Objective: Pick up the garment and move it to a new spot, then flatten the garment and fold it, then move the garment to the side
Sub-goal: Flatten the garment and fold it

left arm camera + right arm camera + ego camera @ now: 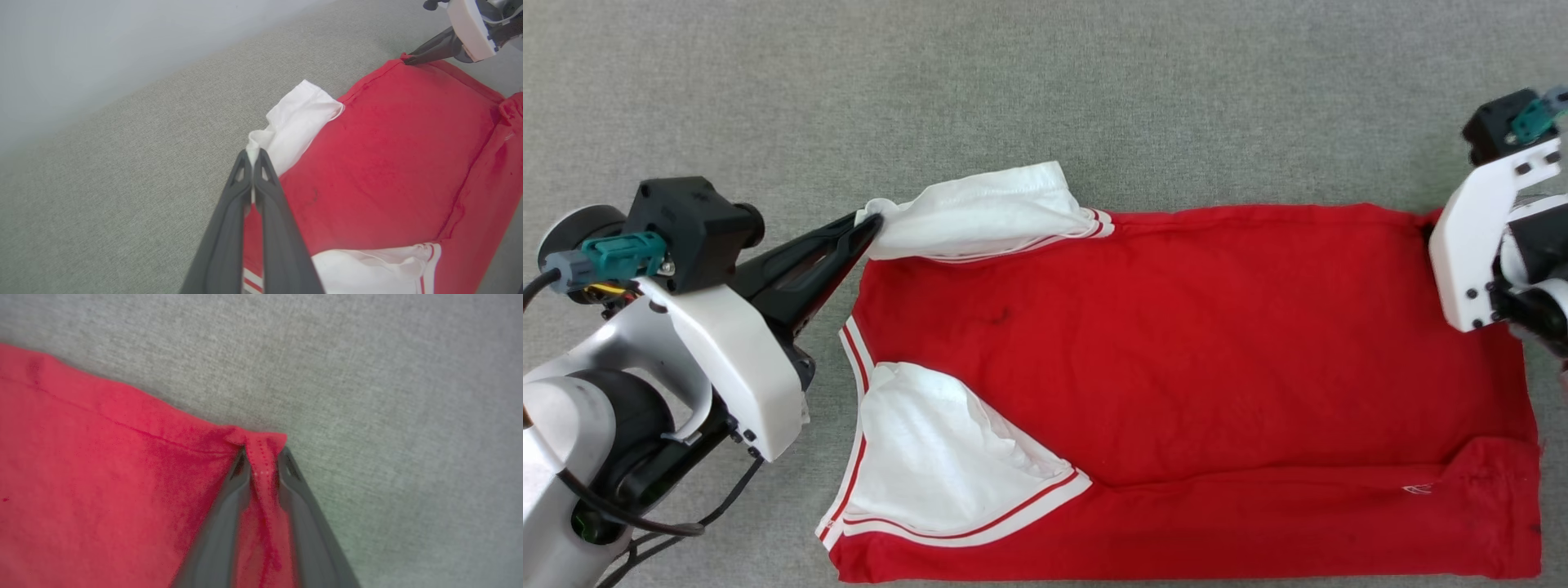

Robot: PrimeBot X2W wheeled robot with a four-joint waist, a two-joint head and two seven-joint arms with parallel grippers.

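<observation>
Across the middle of the grey woven mat (pixel 1045 90) lies the soft red jersey T-shirt (pixel 1176 343) with white sleeves, probably limp and light. Toward the mat's left, the left gripper (pixel 870 224) pinches a sleeve tip; toward its right, the right gripper (pixel 263 453) nips the hem corner. Seamed corners look the surest holds.

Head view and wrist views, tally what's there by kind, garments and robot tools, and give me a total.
garment: 1
tools: 2, the left tool and the right tool
total: 3
</observation>
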